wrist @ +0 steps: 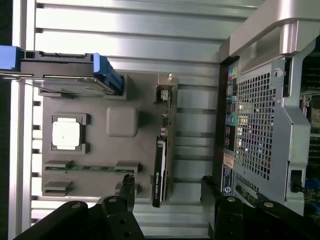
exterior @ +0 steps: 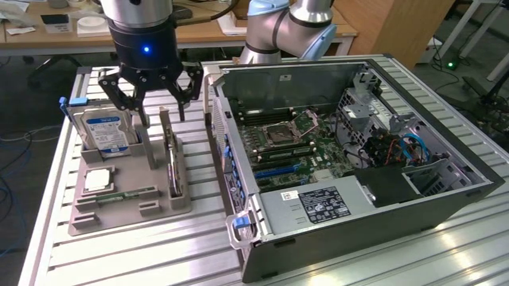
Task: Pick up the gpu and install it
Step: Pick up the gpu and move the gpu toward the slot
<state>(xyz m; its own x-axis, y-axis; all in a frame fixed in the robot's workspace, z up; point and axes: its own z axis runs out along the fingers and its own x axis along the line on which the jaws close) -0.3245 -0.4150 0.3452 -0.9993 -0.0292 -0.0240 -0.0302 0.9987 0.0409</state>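
Slatted aluminium table (exterior: 159, 256) carries a grey holder (exterior: 135, 210). Above it the gripper (exterior: 163, 113) hangs wide open, holding nothing. Directly beneath, between its fingers, the gpu (wrist: 160, 170) stands on edge in its slot. An off-centre descent could clip the hard drive (exterior: 107, 131) just beside it, or pinch the card crooked.

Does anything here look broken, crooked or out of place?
Nothing stands out. The gpu and the hard drive stand on edge in their slots in the grey tray, the open pincer hangs above them, and the computer case lies open on its side, seemingly on purpose.
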